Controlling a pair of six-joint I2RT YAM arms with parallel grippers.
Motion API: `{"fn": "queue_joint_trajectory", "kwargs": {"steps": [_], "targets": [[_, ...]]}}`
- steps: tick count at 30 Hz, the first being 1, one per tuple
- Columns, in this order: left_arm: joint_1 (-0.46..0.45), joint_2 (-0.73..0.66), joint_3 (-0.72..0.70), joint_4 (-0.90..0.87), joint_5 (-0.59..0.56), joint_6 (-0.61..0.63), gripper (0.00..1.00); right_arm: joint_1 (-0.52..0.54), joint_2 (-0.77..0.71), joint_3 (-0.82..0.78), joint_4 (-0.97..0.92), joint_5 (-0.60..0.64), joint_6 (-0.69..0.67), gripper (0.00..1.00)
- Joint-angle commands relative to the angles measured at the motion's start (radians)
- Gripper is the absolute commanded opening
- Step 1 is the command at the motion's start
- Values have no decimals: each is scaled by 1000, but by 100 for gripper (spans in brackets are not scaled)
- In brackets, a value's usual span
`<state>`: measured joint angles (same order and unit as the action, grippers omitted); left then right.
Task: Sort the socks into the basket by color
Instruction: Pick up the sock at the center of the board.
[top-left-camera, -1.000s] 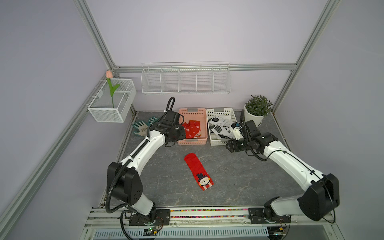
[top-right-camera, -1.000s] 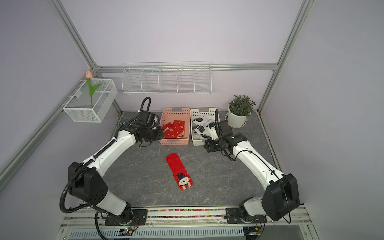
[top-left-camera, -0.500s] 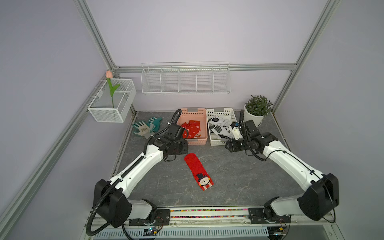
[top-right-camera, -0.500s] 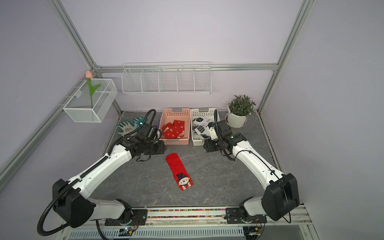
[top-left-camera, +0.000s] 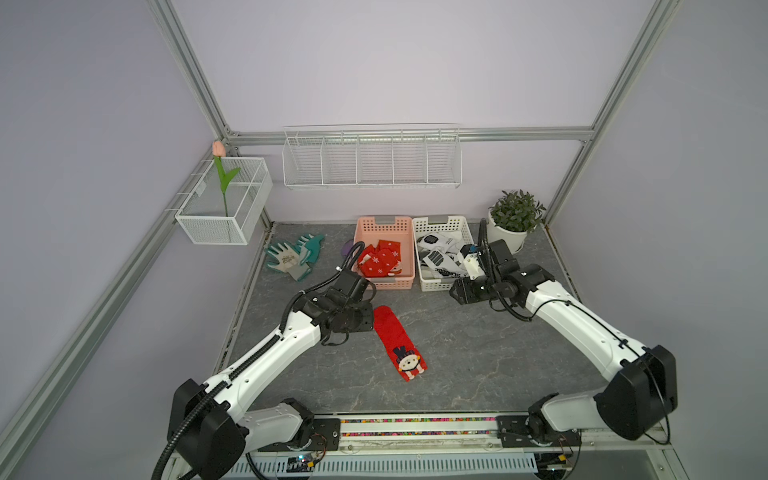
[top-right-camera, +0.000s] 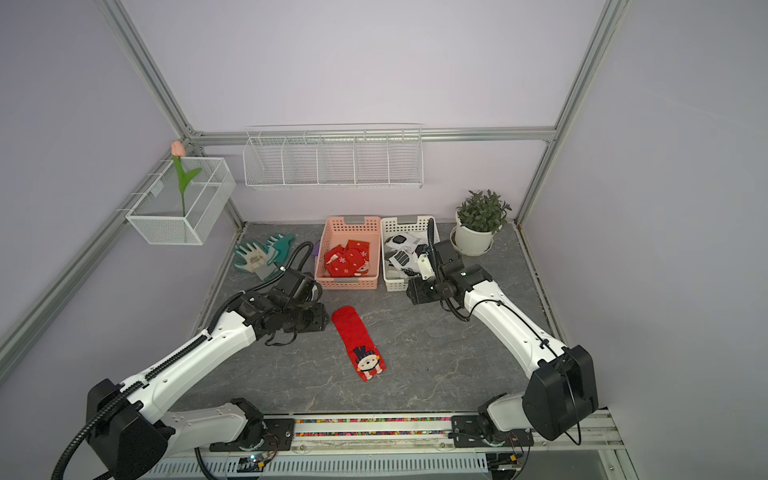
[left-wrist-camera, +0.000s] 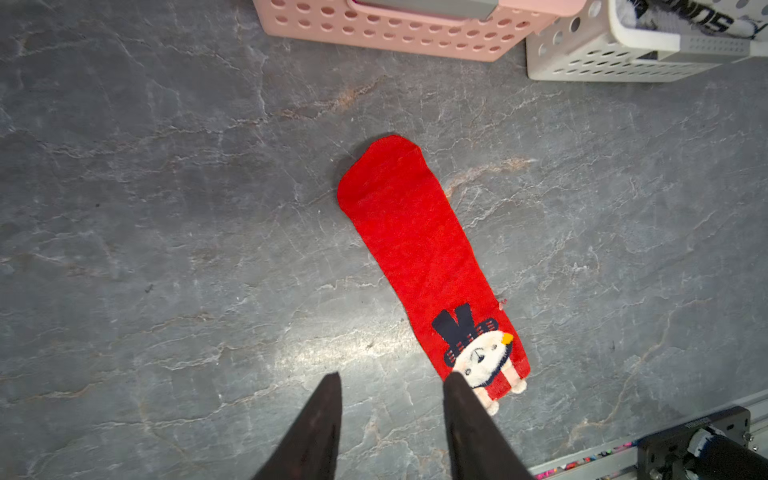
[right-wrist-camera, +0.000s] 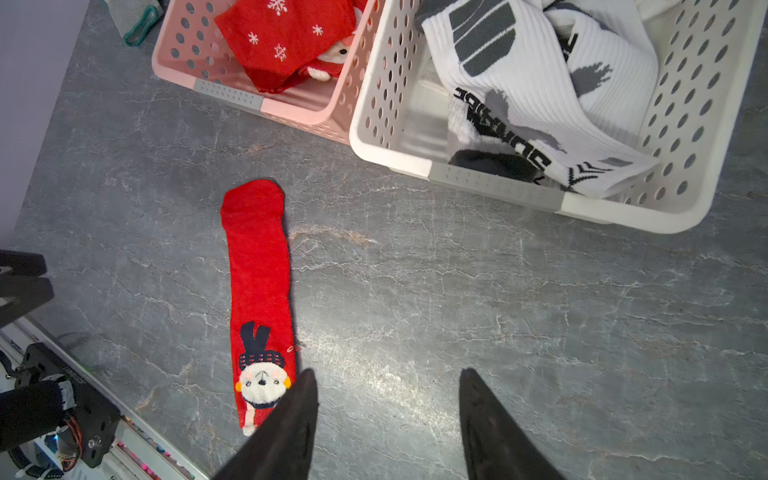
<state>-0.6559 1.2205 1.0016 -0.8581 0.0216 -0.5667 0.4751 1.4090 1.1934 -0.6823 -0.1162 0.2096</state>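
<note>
One red sock (top-left-camera: 397, 340) (left-wrist-camera: 419, 249) (right-wrist-camera: 257, 282) with a snowman face lies flat in the middle of the table. More red socks (top-left-camera: 380, 262) fill the pink basket (top-left-camera: 392, 284). White socks (top-left-camera: 436, 257) (right-wrist-camera: 519, 83) with black prints lie in the white basket (top-left-camera: 434, 286) beside it. My left gripper (top-left-camera: 365, 320) (left-wrist-camera: 392, 376) hangs open and empty just left of the loose sock's plain end. In front of the white basket, my right gripper (top-left-camera: 457, 293) (right-wrist-camera: 386, 374) is open and holds nothing.
Teal-and-grey gloves (top-left-camera: 297, 255) lie at the back left. A potted plant (top-left-camera: 513, 220) stands right of the white basket. A wire box with a tulip (top-left-camera: 224, 208) and a wire shelf (top-left-camera: 372, 160) hang on the walls. The arms' base rail (top-left-camera: 415, 428) runs along the front edge.
My left arm has pulled back from the pink basket toward the front and now sits beside the loose red sock, jaws slightly wider. The right arm has hardly moved.
</note>
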Motion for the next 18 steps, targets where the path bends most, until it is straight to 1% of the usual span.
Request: {"fn": "queue_joint_trajectory", "kwargs": {"steps": [1,12,18], "targets": [[-20,-15,-6,-4,-25,-28,44,9,14,27,-17,7,4,57],[-91,35,2,13,-27,-22,44,10,22,36,-25,9,-3,57],[-103,76,-13,48,-7,-12,46,10,22,37,-23,6,-3,57]]}}
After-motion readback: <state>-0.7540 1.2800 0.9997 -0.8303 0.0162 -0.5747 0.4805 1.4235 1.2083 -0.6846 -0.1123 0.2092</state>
